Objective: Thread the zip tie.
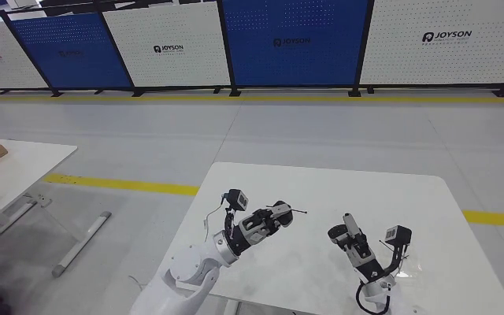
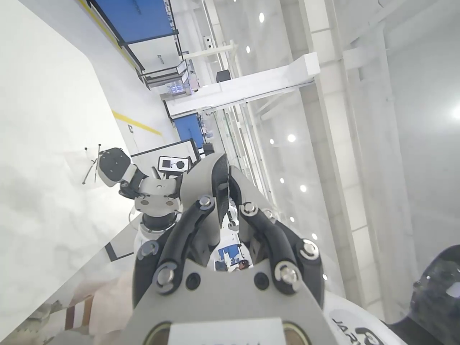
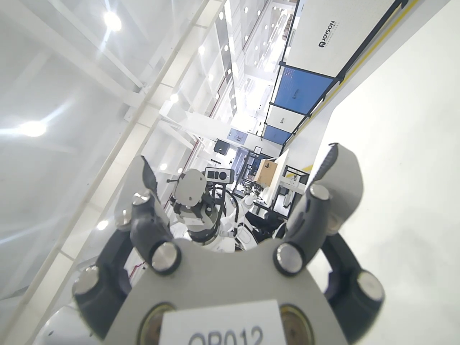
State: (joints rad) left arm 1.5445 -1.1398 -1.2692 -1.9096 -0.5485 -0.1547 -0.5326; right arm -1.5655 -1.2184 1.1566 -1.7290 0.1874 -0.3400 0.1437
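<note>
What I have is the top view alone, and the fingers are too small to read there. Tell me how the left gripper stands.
Observer: In the left wrist view the left gripper is shut, its two fingers pressed together at the tips.
Operator: Now give me the right one.
Observer: In the right wrist view the right gripper is open, its fingers spread wide apart.
Operator: Say what lies in that gap.
Observer: Nothing sits between the fingers. Through the gap, farther off and well apart from them, that view looks at the left arm.
</note>
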